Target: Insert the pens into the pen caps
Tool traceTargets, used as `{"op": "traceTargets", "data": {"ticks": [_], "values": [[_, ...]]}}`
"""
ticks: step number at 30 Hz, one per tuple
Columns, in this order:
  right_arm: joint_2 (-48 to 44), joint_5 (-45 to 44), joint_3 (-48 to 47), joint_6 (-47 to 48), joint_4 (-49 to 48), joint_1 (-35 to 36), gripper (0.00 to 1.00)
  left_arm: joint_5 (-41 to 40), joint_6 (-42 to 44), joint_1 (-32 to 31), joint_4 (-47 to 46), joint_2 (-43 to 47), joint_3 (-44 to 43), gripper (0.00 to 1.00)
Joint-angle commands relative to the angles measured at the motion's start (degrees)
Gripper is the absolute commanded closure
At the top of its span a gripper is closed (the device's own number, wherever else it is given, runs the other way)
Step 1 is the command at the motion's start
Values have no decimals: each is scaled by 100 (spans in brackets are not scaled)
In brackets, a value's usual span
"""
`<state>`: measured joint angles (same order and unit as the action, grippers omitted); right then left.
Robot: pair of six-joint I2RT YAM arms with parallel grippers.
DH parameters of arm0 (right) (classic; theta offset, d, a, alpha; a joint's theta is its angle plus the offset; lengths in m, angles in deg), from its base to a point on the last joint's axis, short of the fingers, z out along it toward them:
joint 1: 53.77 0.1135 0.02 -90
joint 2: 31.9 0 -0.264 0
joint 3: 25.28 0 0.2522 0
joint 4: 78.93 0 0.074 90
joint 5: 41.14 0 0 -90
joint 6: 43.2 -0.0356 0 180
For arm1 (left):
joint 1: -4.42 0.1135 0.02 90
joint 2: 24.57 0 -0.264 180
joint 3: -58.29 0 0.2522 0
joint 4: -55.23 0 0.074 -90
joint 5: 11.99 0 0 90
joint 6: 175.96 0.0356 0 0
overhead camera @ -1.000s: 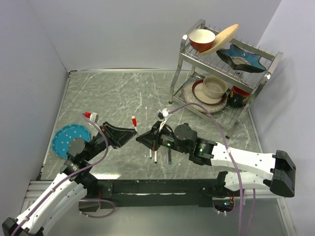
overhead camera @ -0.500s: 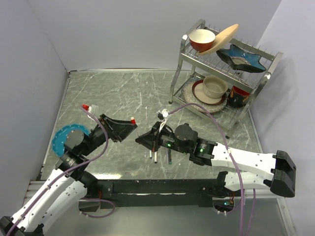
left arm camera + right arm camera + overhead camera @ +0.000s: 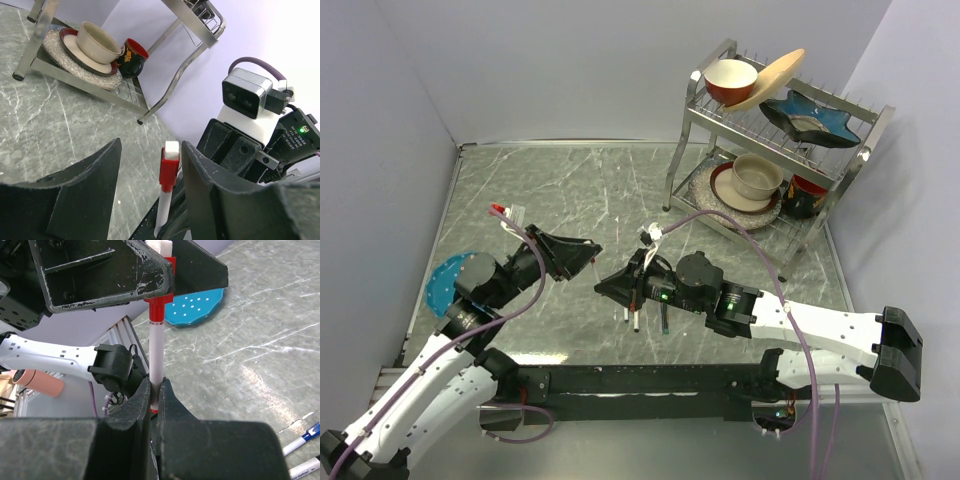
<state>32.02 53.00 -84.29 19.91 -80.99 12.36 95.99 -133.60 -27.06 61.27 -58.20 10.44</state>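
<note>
My right gripper (image 3: pixel 154 385) is shut on the lower barrel of a white pen (image 3: pixel 157 355) and holds it upright off the table. A red pen cap (image 3: pixel 168 169) with a white end sits on the pen's top. My left gripper (image 3: pixel 151 145) is open, with its jaws on either side of the cap, which stands close to the right finger. In the top view the left gripper (image 3: pixel 585 250) meets the right gripper (image 3: pixel 603 284) mid-table and hides most of the cap. More pens (image 3: pixel 636 318) lie on the table under the right arm; a blue-tipped one (image 3: pixel 300 437) shows in the right wrist view.
A metal dish rack (image 3: pixel 692 140) with bowls, plates and a cup stands at the back right. A blue perforated disc (image 3: pixel 442 288) lies at the left, beside the left arm. Purple cables loop along both arms.
My left gripper has moved slightly toward the back of the table, so its open jaws now straddle the red-capped pen tip that was beyond them before. The right gripper and its pen have stayed nearly still.
</note>
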Motion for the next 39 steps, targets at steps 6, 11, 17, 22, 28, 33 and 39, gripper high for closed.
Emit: {"op": "traceTargets", "data": {"ticks": [6, 11, 17, 22, 28, 33, 39], "values": [[-99, -10, -62, -43, -264, 41, 100, 91, -43, -16, -237, 181, -116, 87], [-29, -344, -405, -176, -361, -170, 100, 425, -456, -16, -597, 111, 549, 99], [156, -352, -984, 8, -397, -548, 100, 812, -1458, -16, -1941, 32, 1579, 99], [322, -450, -1468, 299, -396, -855, 100, 760, -1563, -24, -1714, 6, 1809, 99], [813, -432, -2048, 500, -423, -1067, 100, 611, -1713, -51, -1820, 58, 2248, 99], [1298, -607, -2645, 668, -273, -1093, 100, 725, -1784, -77, -1952, -293, 2345, 99], [1824, -906, -3365, 1124, -98, -1146, 100, 479, -1662, -200, -1759, -732, 2345, 99]]}}
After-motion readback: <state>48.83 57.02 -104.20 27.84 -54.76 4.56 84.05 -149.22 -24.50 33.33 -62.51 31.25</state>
